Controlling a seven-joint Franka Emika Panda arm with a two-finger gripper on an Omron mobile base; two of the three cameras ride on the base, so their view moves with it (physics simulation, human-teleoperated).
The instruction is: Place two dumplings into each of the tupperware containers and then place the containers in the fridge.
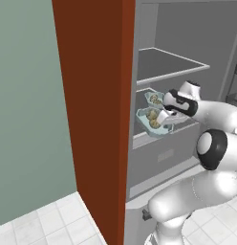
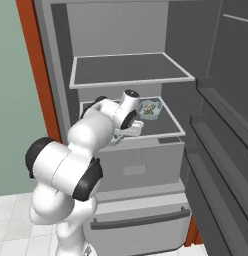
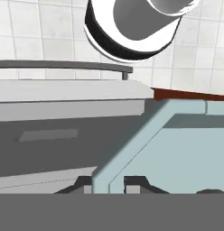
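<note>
The tool (image 1: 164, 119) is clamped on the near tupperware container (image 1: 150, 122), at 7 o'clock of the other container (image 1: 155, 99). If released overhanging the fridge shelf (image 2: 166, 125), it could tip.

text: none legible | labels/brands: none | nos./signs: none | all surfaces plain

Smooth, matt pale-blue plastic is seen in the tupperware containers (image 1: 150, 125); lumpy, dull tan surfaces in the dumplings (image 1: 152, 115). The fridge (image 2: 126, 70) is finished in flat matt grey — its side panel (image 1: 91, 95) in reddish-brown, wood-like, unglossed
</note>
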